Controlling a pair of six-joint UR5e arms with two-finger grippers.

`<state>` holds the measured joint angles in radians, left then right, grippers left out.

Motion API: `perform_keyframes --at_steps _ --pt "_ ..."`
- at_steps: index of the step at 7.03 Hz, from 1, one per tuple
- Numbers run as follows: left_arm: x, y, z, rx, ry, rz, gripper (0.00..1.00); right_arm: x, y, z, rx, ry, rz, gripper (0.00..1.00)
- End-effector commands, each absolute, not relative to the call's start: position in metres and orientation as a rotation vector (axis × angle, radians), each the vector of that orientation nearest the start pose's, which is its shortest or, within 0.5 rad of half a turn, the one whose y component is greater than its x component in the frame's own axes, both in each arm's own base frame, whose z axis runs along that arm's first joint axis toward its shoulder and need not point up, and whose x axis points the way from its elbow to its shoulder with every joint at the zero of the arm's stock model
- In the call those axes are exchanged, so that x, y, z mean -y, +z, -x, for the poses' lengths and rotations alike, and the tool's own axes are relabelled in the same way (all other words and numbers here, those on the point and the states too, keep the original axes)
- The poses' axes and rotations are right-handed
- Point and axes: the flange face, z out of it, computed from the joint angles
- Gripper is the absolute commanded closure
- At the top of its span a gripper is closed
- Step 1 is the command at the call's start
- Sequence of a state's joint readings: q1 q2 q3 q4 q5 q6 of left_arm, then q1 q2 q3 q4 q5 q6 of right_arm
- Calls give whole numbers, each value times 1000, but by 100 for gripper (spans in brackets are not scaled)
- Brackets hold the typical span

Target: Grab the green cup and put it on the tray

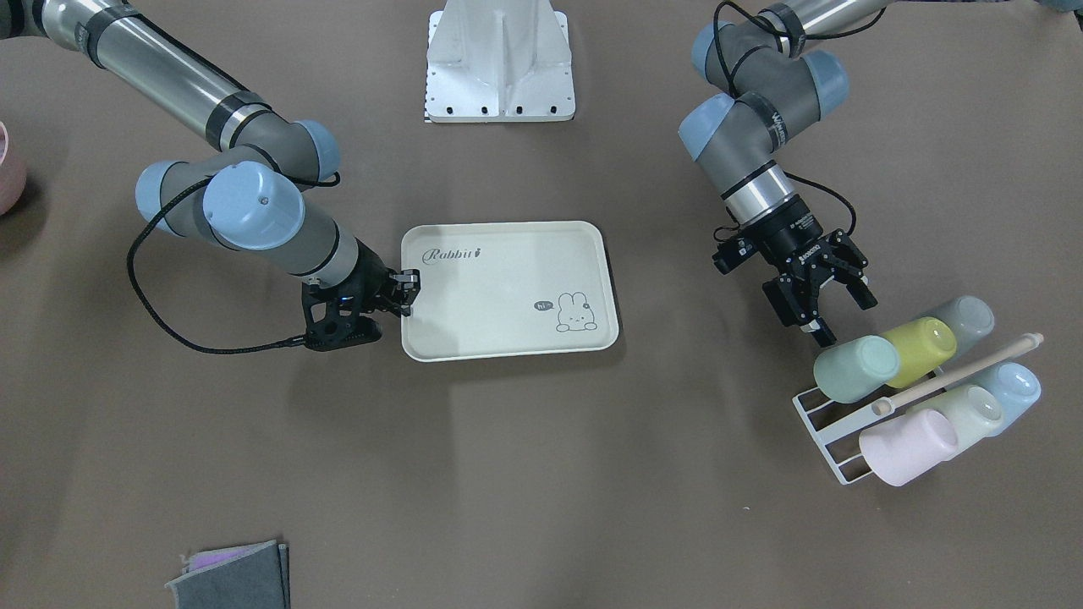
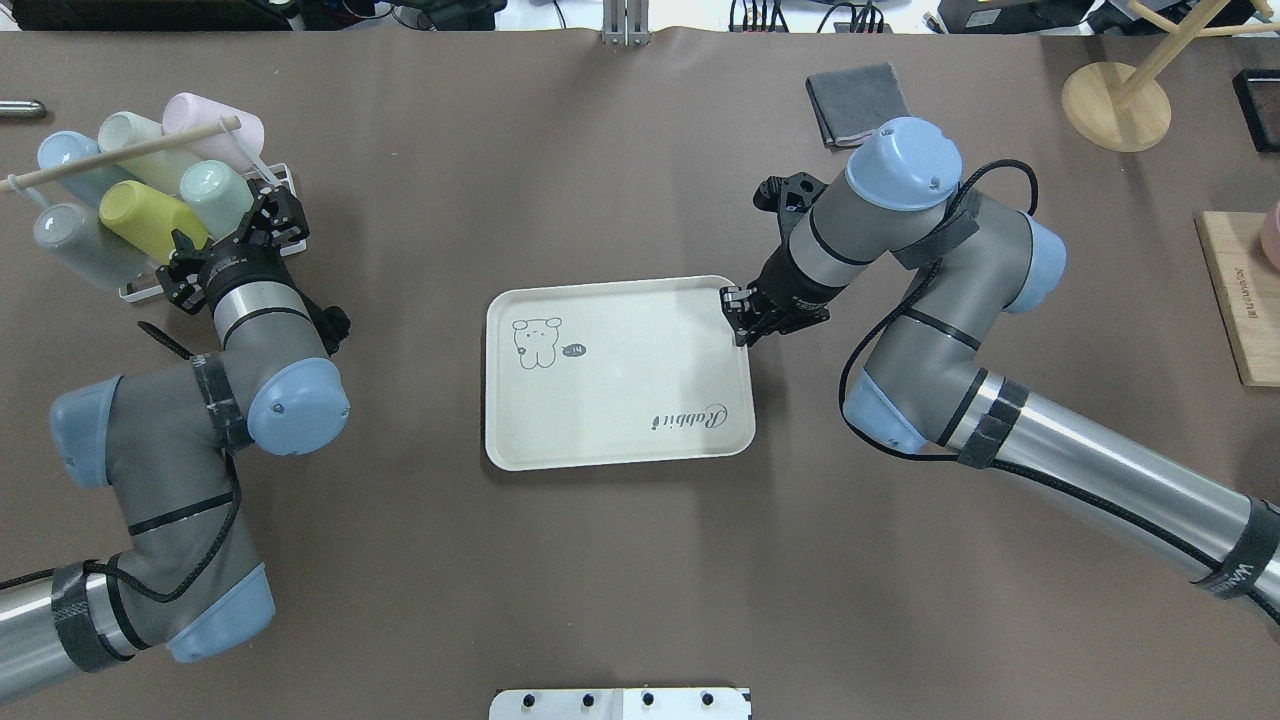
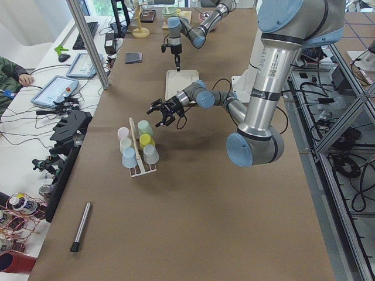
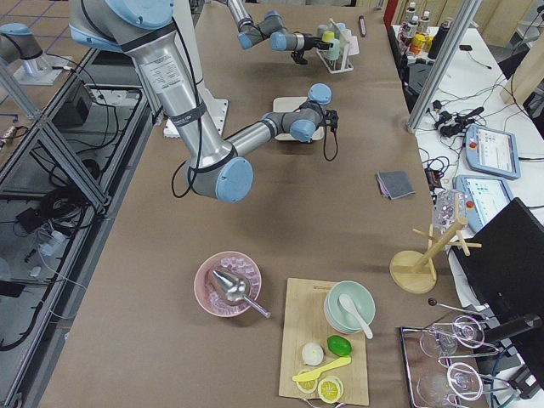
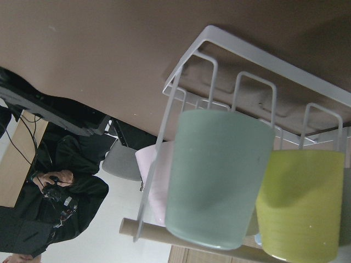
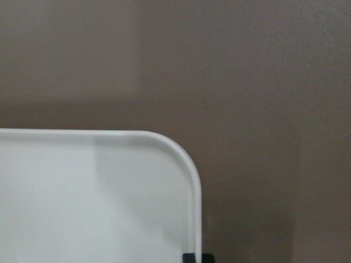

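Observation:
The green cup (image 1: 854,368) stands upside down on a white wire rack (image 1: 825,427) at the table's left end, beside a yellow-green cup (image 1: 922,347). It fills the middle of the left wrist view (image 5: 216,175) and shows from overhead (image 2: 218,197). My left gripper (image 1: 846,320) is open and empty, its fingertips just short of the green cup's side. The cream tray (image 1: 508,288) with the "Rabbit" script lies empty at the table's middle (image 2: 615,370). My right gripper (image 1: 409,292) is shut on the tray's rim near a corner (image 6: 186,164).
The rack also holds grey (image 1: 964,317), pink (image 1: 905,444), whitish-green (image 1: 969,410) and pale blue (image 1: 1015,385) cups under a wooden stick (image 1: 956,372). A grey cloth (image 2: 860,100), a wooden stand (image 2: 1115,100) and a cutting board (image 2: 1240,300) lie on the right.

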<state>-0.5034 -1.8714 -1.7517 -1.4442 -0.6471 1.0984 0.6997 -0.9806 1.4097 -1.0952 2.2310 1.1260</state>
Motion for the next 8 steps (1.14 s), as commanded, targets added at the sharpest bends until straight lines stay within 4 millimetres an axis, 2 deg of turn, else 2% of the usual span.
perform_keyframes --at_steps 1,3,7,8 --pt "474 438 -422 1168 1851 -271 1 511 324 512 1052 -16 87 100" --pt "476 438 -429 1187 1896 -244 1 509 322 514 1054 8 106 100" --pt "486 461 -440 1223 1885 -242 2 504 324 514 1056 3 109 100" --pt "488 470 -443 1226 1887 -253 2 504 325 514 1055 3 110 64"
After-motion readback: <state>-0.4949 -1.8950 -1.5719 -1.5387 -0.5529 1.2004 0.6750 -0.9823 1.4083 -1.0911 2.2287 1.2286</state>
